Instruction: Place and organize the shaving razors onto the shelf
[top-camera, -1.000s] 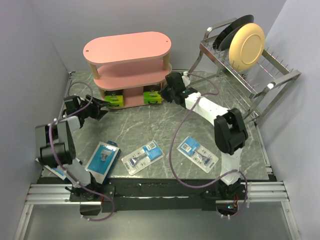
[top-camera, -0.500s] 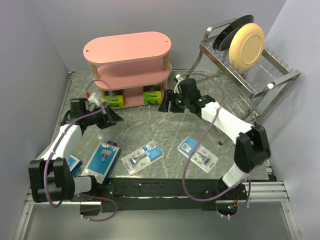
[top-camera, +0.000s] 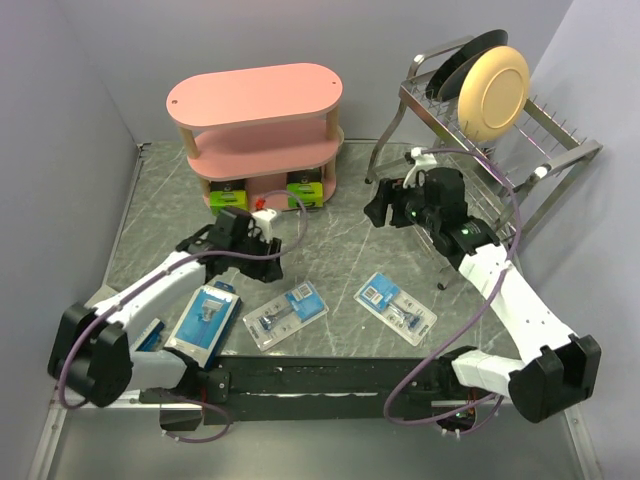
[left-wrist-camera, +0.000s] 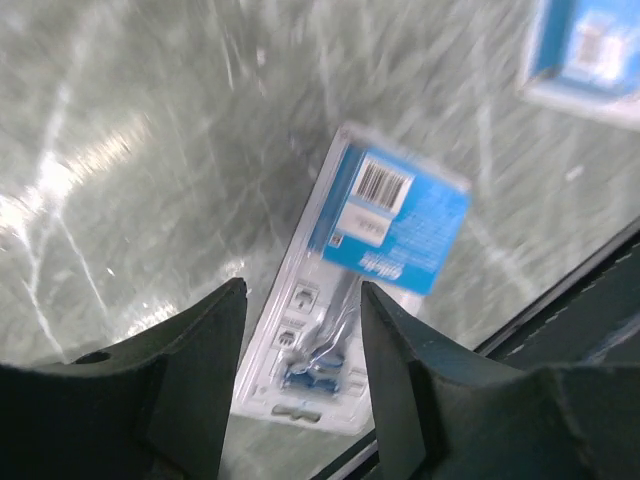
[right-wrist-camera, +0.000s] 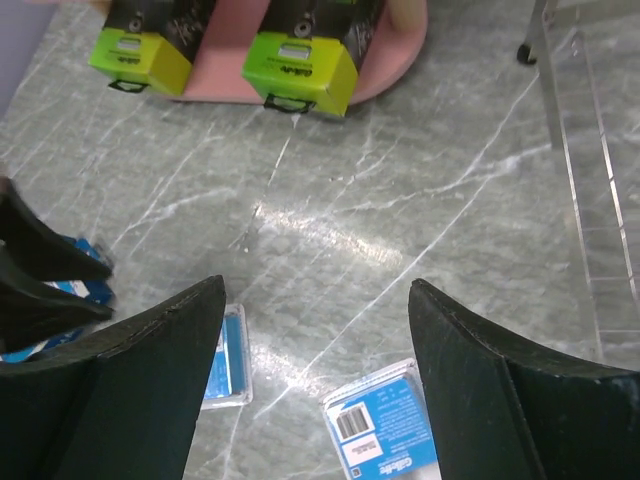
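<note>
Fingers of the left gripper (left-wrist-camera: 302, 290) are partly spread; a clear blister pack (left-wrist-camera: 385, 225) is seen through the gap at mid frame. The right gripper (right-wrist-camera: 315, 288) is spread wider.

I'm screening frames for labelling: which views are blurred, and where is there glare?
Left wrist: motion-smeared, glare at left, the clear blister pack soft-edged. Right wrist: sharp, with a glare streak on the marble tabletop. Top external: sharp, evenly lit.

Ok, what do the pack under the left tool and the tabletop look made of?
Pack: clear glossy plastic blister with a blue printed card, going by the glare and razor showing through. Tabletop: grey, white-veined marble look, semi-gloss reflections; could be laminate rather than stone.
</note>
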